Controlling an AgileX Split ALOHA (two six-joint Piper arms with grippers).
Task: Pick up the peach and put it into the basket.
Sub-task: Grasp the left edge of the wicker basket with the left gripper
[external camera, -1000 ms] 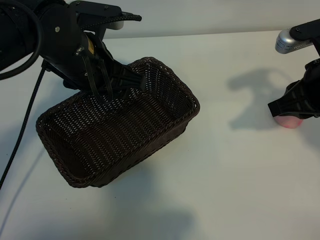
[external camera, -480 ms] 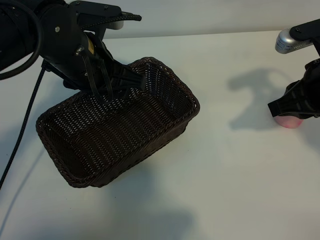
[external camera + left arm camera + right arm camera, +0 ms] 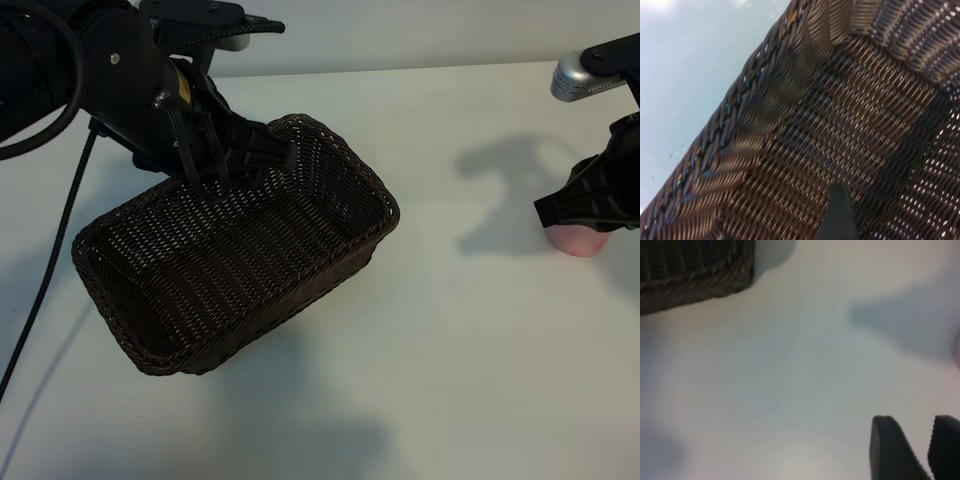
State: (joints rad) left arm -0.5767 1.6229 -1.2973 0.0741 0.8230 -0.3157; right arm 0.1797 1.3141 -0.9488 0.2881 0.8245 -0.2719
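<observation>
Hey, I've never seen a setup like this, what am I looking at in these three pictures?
Two black robot arms work at a white table. One picture looks down from outside; the other two come from cameras on each arm's wrist. The left hand reaches over the far rim of a dark wicker basket, and its camera shows the weave close up. The right hand is at the table's right edge, right over a small pink peach. It isn't gripping the peach. Its camera shows mostly bare table.
</observation>
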